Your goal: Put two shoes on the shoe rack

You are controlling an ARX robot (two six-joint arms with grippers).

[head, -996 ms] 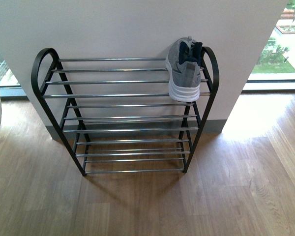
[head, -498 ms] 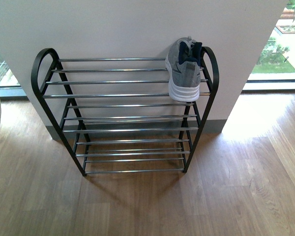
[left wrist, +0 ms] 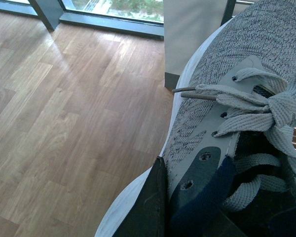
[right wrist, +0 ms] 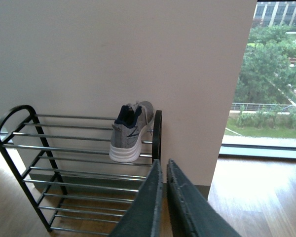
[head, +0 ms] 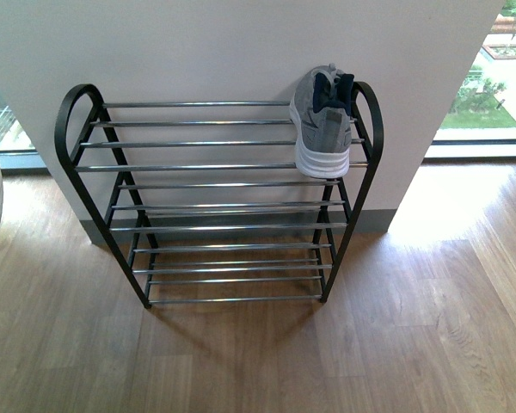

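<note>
Left wrist view, nearest: a grey knit sneaker (left wrist: 212, 113) is seen filling most of the picture, with white sole, grey laces tied in a bow and a dark navy collar. It is gripped at the collar by the left gripper (left wrist: 187, 217). One dark finger (left wrist: 149, 207) is pressed against the outer side of the shoe; the other finger is hidden by the shoe. The sneaker is carried clear of the wooden floor (left wrist: 64, 123), which is seen beyond its sole.

Right wrist view, nearest: the right gripper (right wrist: 164, 165) is seen with its two dark fingers drawn almost together. Only a thin slit is left between them, and nothing is held.

Front view, middle distance: neither arm can be made out. The shoe rack (head: 198, 166) is stood on the floor against a white wall (head: 241, 43). Black arched side frames and tiers of chrome rods are noted.

On the rack: a second grey sneaker (head: 320, 129) is set upright on the top tier at the right end, just beside the right side frame. Its heel is turned outward and its toe toward the wall. The white heel is seen to overhang the front rod slightly. The same placement is confirmed in the right wrist view (right wrist: 129, 133).

Farthest: windows (head: 490, 77) are seen past the wall, with greenery outside.
</note>
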